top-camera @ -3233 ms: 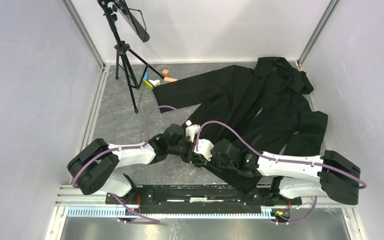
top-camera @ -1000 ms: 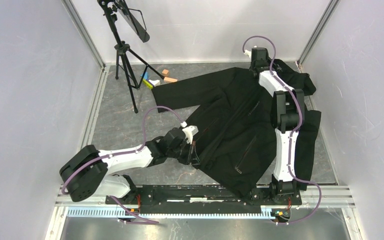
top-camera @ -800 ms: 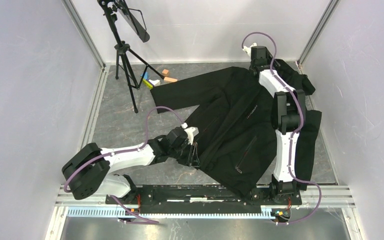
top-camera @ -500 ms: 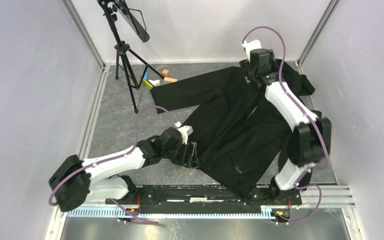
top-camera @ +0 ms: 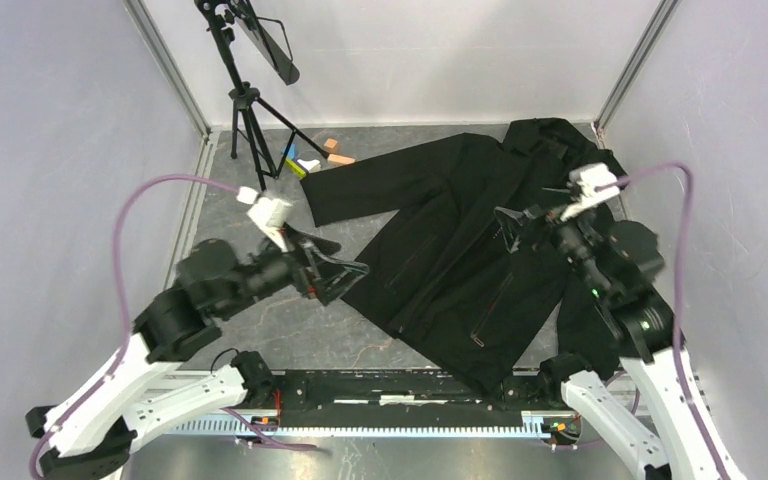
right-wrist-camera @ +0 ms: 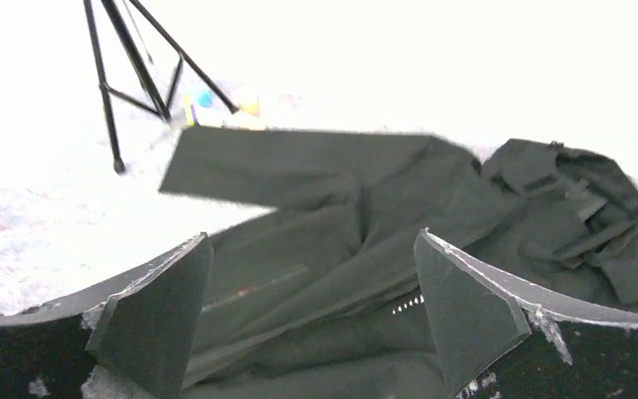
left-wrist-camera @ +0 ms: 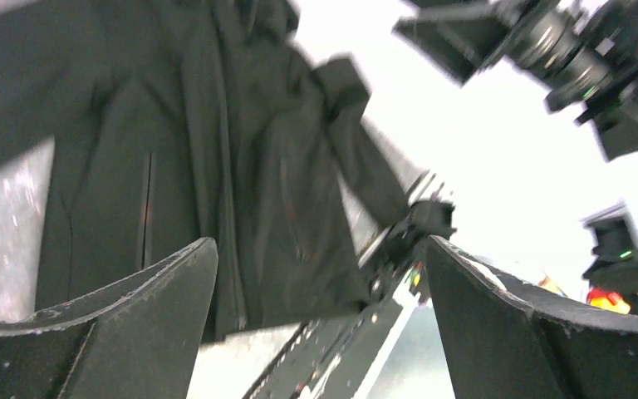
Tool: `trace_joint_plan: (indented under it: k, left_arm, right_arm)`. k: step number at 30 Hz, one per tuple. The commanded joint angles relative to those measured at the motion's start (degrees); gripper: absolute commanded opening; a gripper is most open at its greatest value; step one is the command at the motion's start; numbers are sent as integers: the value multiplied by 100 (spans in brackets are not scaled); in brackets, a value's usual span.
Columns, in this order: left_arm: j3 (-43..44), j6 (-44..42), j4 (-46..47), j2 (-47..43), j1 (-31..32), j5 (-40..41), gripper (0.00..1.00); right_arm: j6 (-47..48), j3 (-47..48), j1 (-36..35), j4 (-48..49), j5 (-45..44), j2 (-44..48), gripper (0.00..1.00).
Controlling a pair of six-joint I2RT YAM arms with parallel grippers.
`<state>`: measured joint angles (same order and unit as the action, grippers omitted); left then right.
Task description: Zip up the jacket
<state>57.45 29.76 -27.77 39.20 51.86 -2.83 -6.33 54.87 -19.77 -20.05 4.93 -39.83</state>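
Observation:
The black jacket [top-camera: 480,250] lies flat on the table with its hood at the far right and one sleeve stretched out to the left. Its front panels meet along a diagonal zipper line [top-camera: 448,268]. My left gripper [top-camera: 336,272] hangs open in the air just left of the hem, holding nothing. In the left wrist view the jacket [left-wrist-camera: 216,166] lies beyond the spread fingers [left-wrist-camera: 133,324]. My right gripper [top-camera: 516,226] hovers open above the chest. In the right wrist view the jacket [right-wrist-camera: 357,241] shows between the wide fingers [right-wrist-camera: 465,307].
A black tripod [top-camera: 250,110] stands at the far left, with small coloured blocks [top-camera: 315,155] beside the sleeve end. White walls and metal rails close in the table on three sides. The arms' base bar [top-camera: 390,385] runs along the near edge.
Both grippers went from shut to open and let go of the jacket. The right arm drew back from the collar toward the near right. The left arm lifted away from the hem to the left.

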Motion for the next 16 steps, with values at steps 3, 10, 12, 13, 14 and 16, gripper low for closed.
trace_joint_plan:
  k: [3, 10, 12, 13, 14, 16]
  left_arm:
    - [736, -704, 131, -569, 0, 489, 100]
    - [815, -1001, 216, -1315, 0, 1017, 100]
    - [877, -1040, 144, -1408, 0, 1172, 100]
    - [913, -1050, 104, -1438, -2, 1234, 100]
    - [942, -1052, 81, -1457, -2, 1281, 100]
    - [987, -1062, 21, -1468, -2, 1312, 100]
  right_arm:
    - [-76, 176, 11, -286, -446, 1045, 98]
    - [387, 279, 13, -243, -1350, 2026, 98]
    - [493, 178, 11, -140, -1437, 2225, 98]
    - [522, 124, 8, -143, -1535, 2290, 98]
    - [525, 69, 11, -135, -1636, 2356, 98]
    - [584, -61, 9, -50, -1662, 2517, 98]
